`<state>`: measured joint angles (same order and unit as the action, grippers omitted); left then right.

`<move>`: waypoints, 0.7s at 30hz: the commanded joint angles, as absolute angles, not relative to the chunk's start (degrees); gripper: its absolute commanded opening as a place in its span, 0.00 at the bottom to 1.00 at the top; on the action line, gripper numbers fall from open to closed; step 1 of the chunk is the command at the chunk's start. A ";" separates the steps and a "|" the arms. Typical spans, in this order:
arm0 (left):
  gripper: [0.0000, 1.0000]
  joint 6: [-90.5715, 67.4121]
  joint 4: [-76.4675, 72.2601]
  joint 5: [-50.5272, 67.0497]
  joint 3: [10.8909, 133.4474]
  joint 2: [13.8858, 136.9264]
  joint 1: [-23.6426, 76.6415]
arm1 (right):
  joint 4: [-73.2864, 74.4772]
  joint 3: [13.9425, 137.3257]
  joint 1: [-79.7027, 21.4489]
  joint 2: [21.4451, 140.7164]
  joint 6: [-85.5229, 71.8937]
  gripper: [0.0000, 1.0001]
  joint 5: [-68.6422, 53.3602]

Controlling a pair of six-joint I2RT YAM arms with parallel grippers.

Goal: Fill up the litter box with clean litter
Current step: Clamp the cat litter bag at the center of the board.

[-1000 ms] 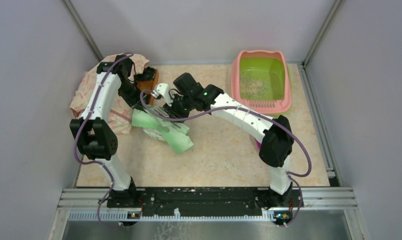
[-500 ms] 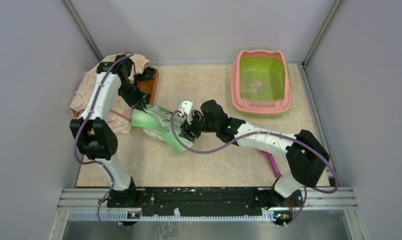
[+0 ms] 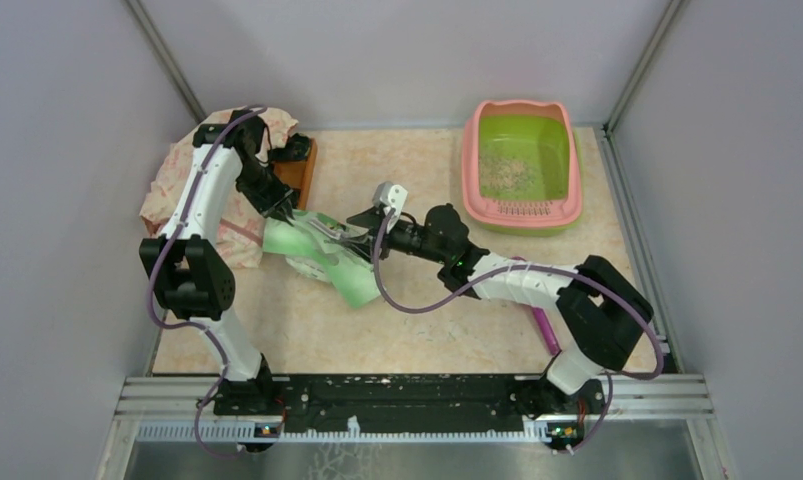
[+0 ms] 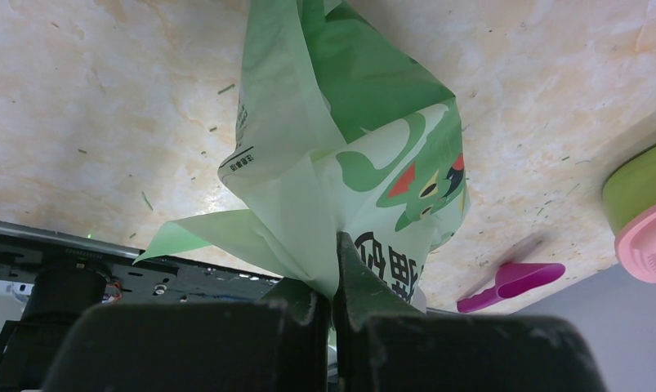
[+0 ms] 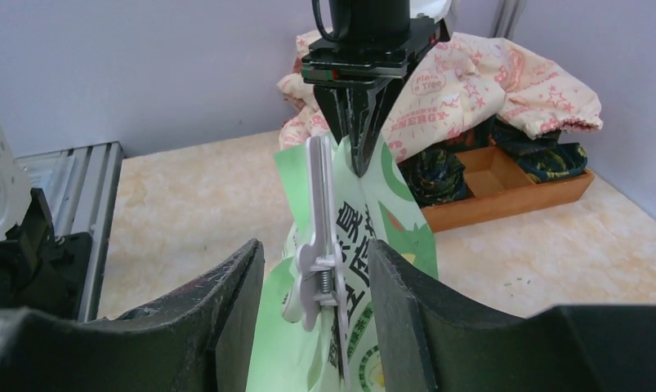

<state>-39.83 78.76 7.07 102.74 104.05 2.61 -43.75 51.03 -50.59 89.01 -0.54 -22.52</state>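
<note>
Left pincer (image 4: 334, 273) squeezing green bag (image 4: 308, 155). Right pincer (image 5: 314, 249) open, one finger each side of white clip (image 5: 318, 204) on bag. Litter box (image 3: 471, 165) holds little litter (image 3: 507, 176).

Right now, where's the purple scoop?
Top view, right side: the purple scoop lies on the table partly under the right arm, nearer than the litter box.

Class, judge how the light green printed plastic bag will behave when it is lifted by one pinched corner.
Probably floppy: the light green printed plastic bag creases and folds where the left gripper pinches it. Likely heavy: only the top looks slack, and the lower part stands up and bulges.
</note>
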 commanded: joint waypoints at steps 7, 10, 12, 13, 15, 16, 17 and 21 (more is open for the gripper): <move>0.00 -39.07 79.37 8.50 105.03 103.54 2.64 | -52.29 51.98 -49.57 92.67 -3.96 0.50 -24.52; 0.00 -39.13 79.22 8.69 105.03 103.58 2.64 | -52.50 51.76 -49.57 93.43 -3.88 0.50 -24.09; 0.00 -39.11 79.24 8.64 104.99 103.63 2.64 | -52.52 51.72 -49.55 93.88 -3.87 0.50 -24.15; 0.00 -39.11 79.22 8.61 104.95 103.62 2.64 | -52.60 51.76 -49.57 94.05 -3.98 0.50 -24.21; 0.00 -39.13 79.20 8.57 104.85 103.62 2.64 | -52.44 51.92 -49.63 94.48 -4.04 0.50 -24.39; 0.00 -39.19 79.19 8.60 104.85 103.62 2.64 | -52.28 52.06 -49.58 94.68 -4.11 0.50 -24.57; 0.00 -39.13 79.19 8.59 104.85 103.67 2.64 | -52.03 52.22 -49.63 94.80 -4.15 0.50 -24.81; 0.00 -39.07 79.02 8.77 104.85 103.69 2.64 | -51.74 52.03 -49.57 95.34 -4.04 0.50 -24.71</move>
<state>-39.81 78.48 7.53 102.74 104.05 2.61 -48.58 51.03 -49.71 95.13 -3.49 -23.90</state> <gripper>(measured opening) 0.018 0.500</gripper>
